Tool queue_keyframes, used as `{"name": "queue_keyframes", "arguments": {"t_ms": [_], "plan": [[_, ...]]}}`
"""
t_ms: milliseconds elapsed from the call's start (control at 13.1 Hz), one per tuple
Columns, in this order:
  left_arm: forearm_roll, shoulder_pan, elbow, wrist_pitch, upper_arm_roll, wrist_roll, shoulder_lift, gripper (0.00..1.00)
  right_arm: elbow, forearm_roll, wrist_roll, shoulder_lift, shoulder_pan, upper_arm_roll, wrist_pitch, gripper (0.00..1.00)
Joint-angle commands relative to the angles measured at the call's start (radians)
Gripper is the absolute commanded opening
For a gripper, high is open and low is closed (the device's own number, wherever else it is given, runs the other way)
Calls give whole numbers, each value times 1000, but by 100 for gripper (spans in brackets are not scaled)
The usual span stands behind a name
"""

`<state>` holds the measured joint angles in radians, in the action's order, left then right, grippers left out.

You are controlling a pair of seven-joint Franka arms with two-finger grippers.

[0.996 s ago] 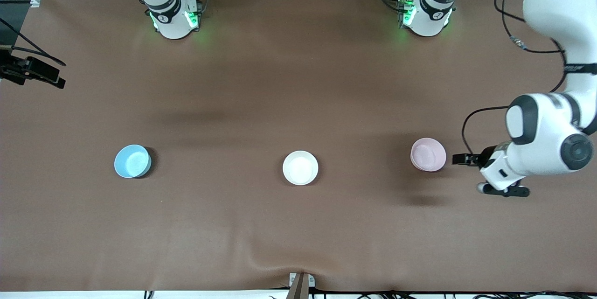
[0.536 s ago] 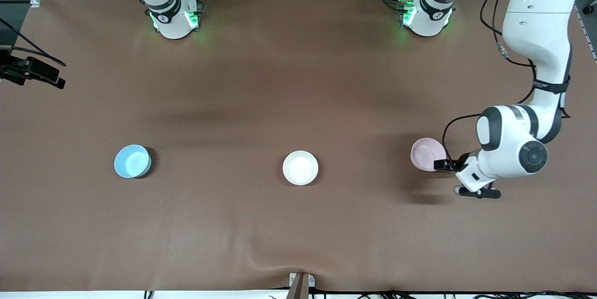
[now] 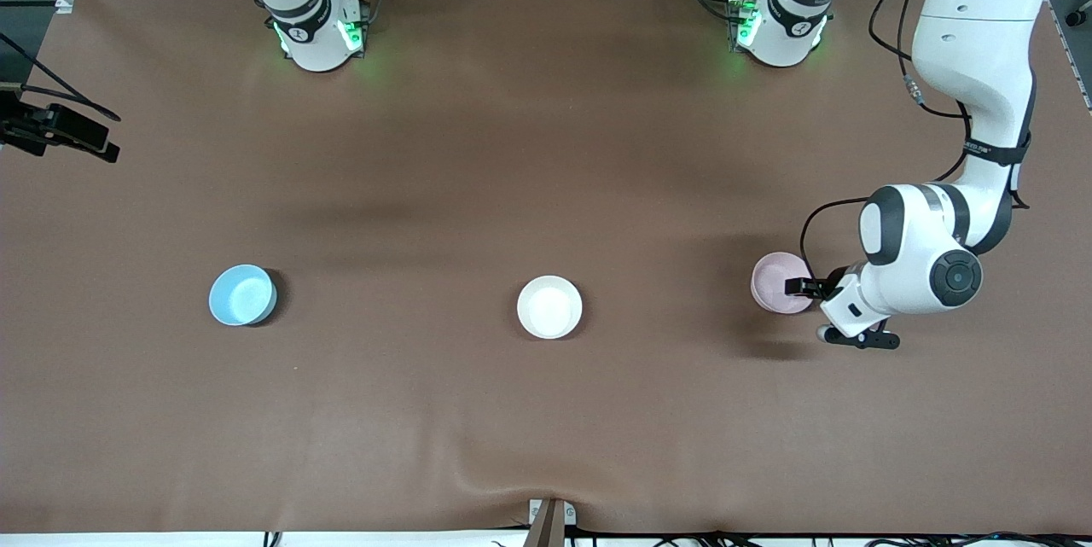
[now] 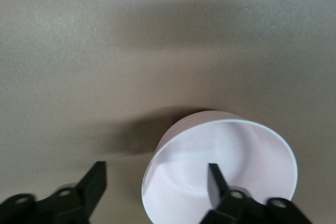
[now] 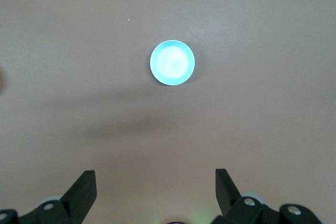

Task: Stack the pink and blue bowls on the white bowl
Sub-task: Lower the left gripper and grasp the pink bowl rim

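The pale pink bowl (image 3: 776, 281) (image 4: 226, 156) stands upright toward the left arm's end of the table. My left gripper (image 3: 806, 289) (image 4: 156, 182) is low at its rim and open, one finger inside the bowl and the other outside, with a gap on both sides of the wall. In the middle of the table sits the white bowl (image 3: 549, 306). The light blue bowl (image 3: 242, 295) (image 5: 172, 62) sits toward the right arm's end. My right gripper (image 5: 155, 187) hangs open and empty high over the table, with the blue bowl far below it.
All three bowls stand in one row on the brown table cover (image 3: 546, 146). A black device (image 3: 60, 130) juts in at the right arm's end. A small clamp (image 3: 550, 517) sits at the table's edge nearest the front camera, by a wrinkle in the cover.
My left arm has swung in from its end of the table and brought its gripper down onto the pink bowl's rim. The bowls and the right arm have not moved.
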<state>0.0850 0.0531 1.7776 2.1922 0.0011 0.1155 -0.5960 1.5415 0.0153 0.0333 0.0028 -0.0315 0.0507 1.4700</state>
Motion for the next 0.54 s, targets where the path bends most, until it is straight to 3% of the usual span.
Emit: {"name": "queue_keyframes", "arguments": {"t_ms": [0,230,460], "plan": [[-48,-3,52,23,2,4,47,52,11,-2,-4,-14,-4,-3,4,100],[-48,1,52,23,2,3,47,44,11,-2,-4,-14,-4,-3,1,100],[-48,4,52,23,0,-7,47,43,11,-2,-4,-14,-4,-3,1,100]]}}
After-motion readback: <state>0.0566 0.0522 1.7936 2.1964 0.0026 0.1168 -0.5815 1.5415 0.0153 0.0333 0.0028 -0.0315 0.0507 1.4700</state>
